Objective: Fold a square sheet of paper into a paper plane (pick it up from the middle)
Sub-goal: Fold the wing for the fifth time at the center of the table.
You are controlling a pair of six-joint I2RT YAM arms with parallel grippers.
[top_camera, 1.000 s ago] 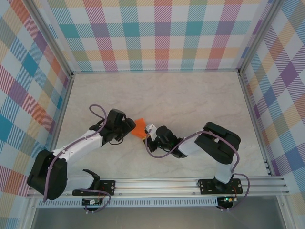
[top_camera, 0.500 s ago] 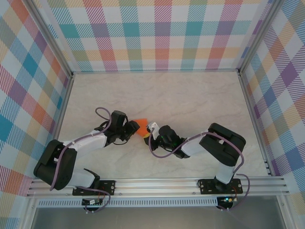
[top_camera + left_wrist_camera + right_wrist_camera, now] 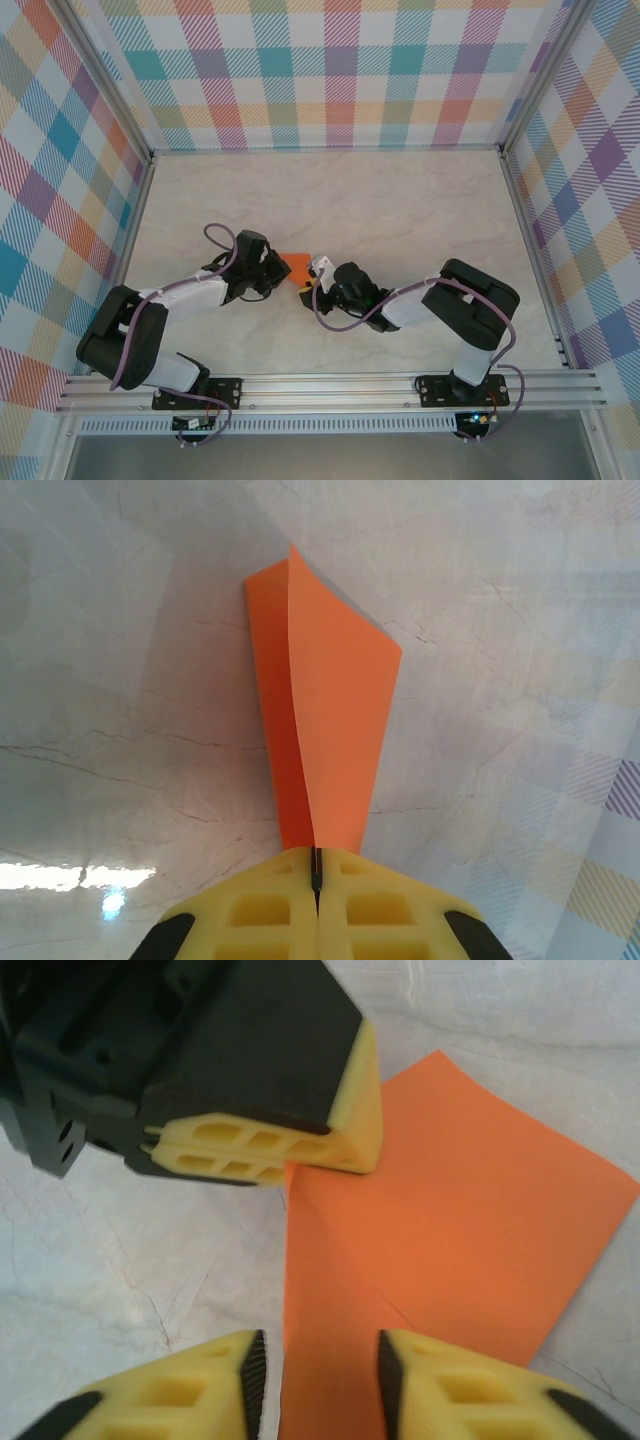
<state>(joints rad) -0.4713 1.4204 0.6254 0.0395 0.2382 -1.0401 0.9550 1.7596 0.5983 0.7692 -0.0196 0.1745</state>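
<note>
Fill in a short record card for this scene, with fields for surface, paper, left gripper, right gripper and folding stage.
surface: pale marbled table
paper: orange, folded along a crease, two layers showing
left gripper: shut on one end of the paper
right gripper: open, one finger on either side of the paper, not pinching it
folding stage: partly folded, not yet a plane
</note>
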